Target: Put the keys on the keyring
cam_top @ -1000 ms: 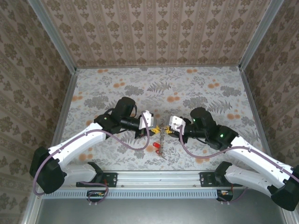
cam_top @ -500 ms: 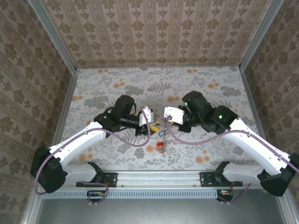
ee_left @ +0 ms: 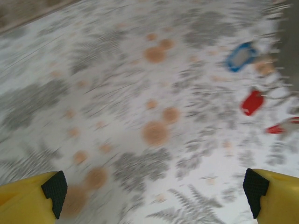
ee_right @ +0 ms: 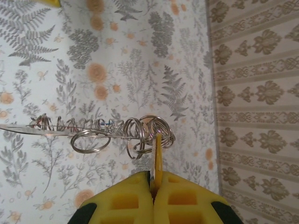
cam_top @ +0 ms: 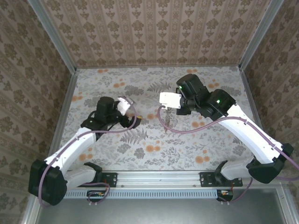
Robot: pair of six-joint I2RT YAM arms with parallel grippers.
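Note:
My right gripper (ee_right: 153, 179) is shut on the thin edge of a yellow key (ee_right: 158, 151). Several small steel rings (ee_right: 140, 135) bunch on the keyring (ee_right: 56, 133), which runs edge-on to the left from that key. From above, the right gripper (cam_top: 162, 105) holds this bunch (cam_top: 164, 122) dangling over the middle of the table. My left gripper (cam_top: 128, 106) is pulled back to the left, apart from it. In its blurred wrist view the left gripper (ee_left: 154, 191) is open over bare cloth. A blue key (ee_left: 241, 56) and a red key (ee_left: 252, 102) show at the right.
The fern-and-orange-spot tablecloth (cam_top: 140, 140) covers the table. Patterned walls with metal frame posts (cam_top: 70, 79) close in the back and both sides. A metal rail (cam_top: 159, 176) runs along the near edge between the arm bases.
My left gripper opened, let go of the bunch and drew back to the left. My right arm lifted the key and keyring up and toward the back.

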